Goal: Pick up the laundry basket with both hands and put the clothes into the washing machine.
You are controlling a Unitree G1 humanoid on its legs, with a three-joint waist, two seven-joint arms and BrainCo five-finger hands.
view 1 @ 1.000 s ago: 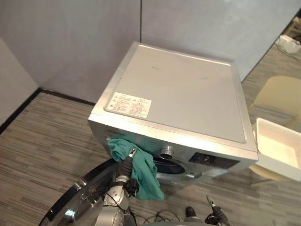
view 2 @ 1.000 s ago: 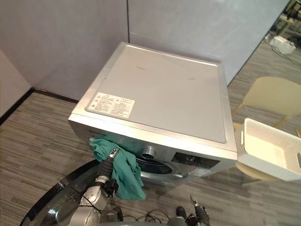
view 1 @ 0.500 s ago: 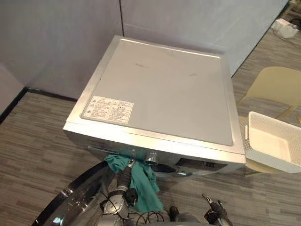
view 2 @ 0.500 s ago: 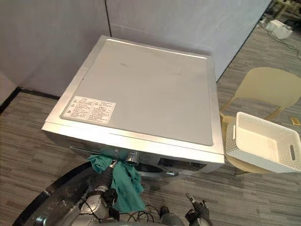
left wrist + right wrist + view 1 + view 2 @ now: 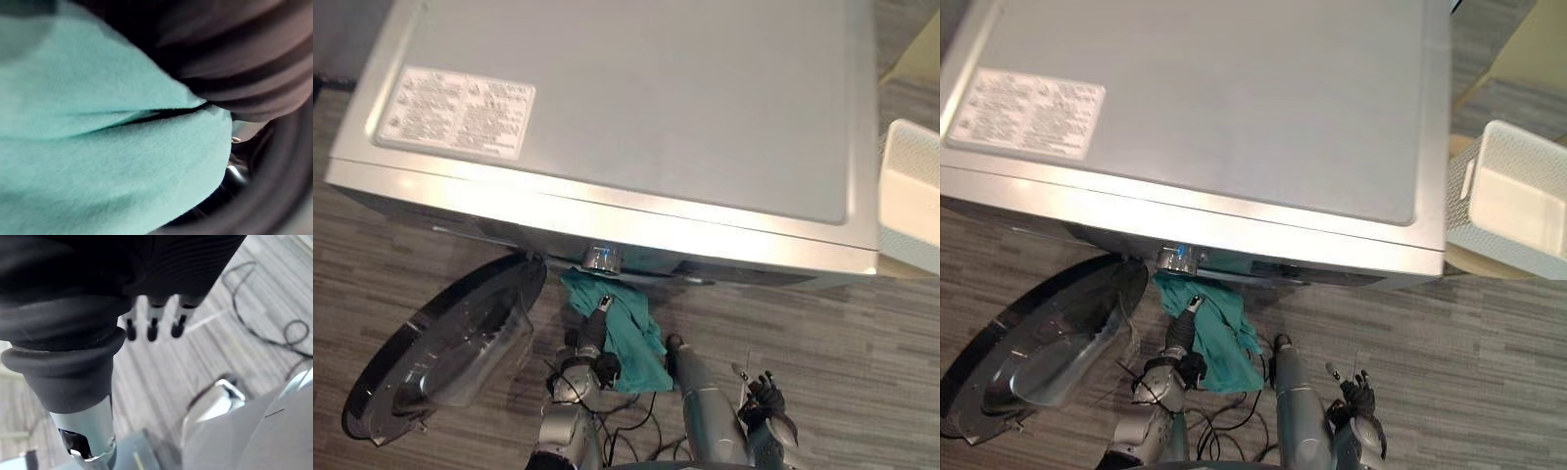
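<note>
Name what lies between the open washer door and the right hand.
In the left eye view, the teal cloth on the left hand lies between the door and the right hand, just below the washing machine's front.

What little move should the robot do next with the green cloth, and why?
Probably push the left hand a little further forward, into the washing machine's opening. The teal cloth it carries is at the mouth under the front edge, but most of it hangs outside, and the door is swung wide open.
</note>
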